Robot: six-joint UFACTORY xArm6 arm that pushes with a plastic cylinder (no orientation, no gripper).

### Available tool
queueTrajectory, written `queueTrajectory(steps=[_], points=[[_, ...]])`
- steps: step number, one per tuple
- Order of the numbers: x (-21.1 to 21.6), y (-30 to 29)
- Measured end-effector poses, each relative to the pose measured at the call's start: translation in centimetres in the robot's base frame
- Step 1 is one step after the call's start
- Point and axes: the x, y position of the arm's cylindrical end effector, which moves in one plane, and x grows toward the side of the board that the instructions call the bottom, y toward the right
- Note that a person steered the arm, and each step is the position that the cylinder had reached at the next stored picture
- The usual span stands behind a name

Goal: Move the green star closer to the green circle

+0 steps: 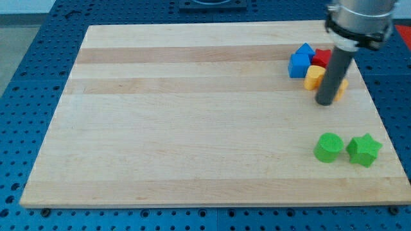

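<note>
The green star (364, 149) lies near the board's lower right corner. The green circle (328, 147) sits just to its left, with a narrow gap between them. My tip (325, 102) stands on the board above the green circle, well apart from both green blocks. It is right beside a cluster of blocks at the view's upper right.
The cluster holds a blue block (300, 62), a red block (320, 58), a yellow block (314, 77) and an orange block (341, 86) partly hidden behind the rod. The wooden board (192, 115) lies on a blue perforated table; its right edge is close to the star.
</note>
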Motion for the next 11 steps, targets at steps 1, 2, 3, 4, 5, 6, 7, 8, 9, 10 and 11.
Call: queueTrajectory(steps=[1, 2, 3, 4, 5, 6, 7, 8, 9, 10, 11], points=[[1.5, 5.5], [2.8, 9.2], [3.0, 11.4], [2.2, 11.4], [2.2, 11.5], [3.8, 12.7], [5.6, 12.8], [11.2, 12.7], [14.9, 10.6], [14.5, 5.3], [13.2, 2.1]])
